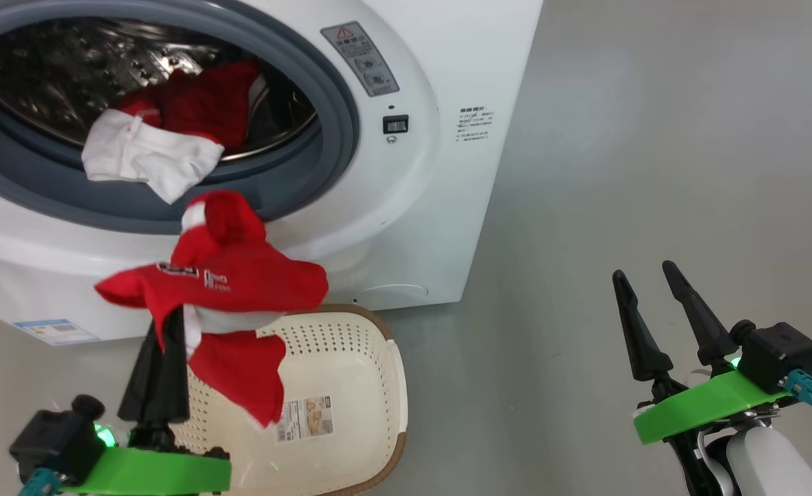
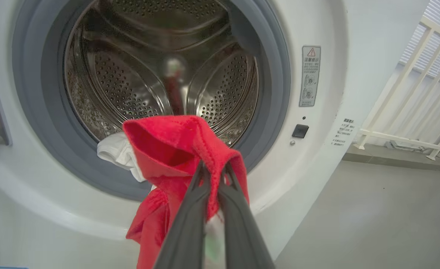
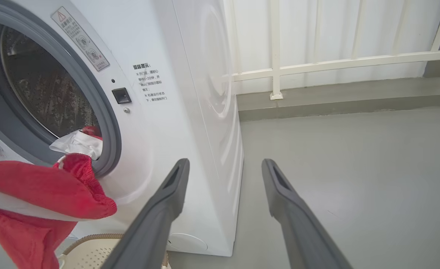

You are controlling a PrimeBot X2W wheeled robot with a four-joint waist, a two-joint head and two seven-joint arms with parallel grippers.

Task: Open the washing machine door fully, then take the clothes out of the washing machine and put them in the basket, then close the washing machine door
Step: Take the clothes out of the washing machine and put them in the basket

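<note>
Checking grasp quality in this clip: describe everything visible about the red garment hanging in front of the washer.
The red garment is soft knit fabric with white trim and small white lettering. Crumpled, one fold is pinched in the shut left gripper, the rest drooping. It hangs outside the drum, before the washing machine and above the basket; contact with the basket cannot be told.

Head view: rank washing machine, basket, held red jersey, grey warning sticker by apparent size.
1. washing machine: largest, though cropped.
2-3. basket and red jersey: look alike; the jersey hangs nearer the camera and hides part of the basket, so unranked.
4. grey warning sticker: smallest.
</note>
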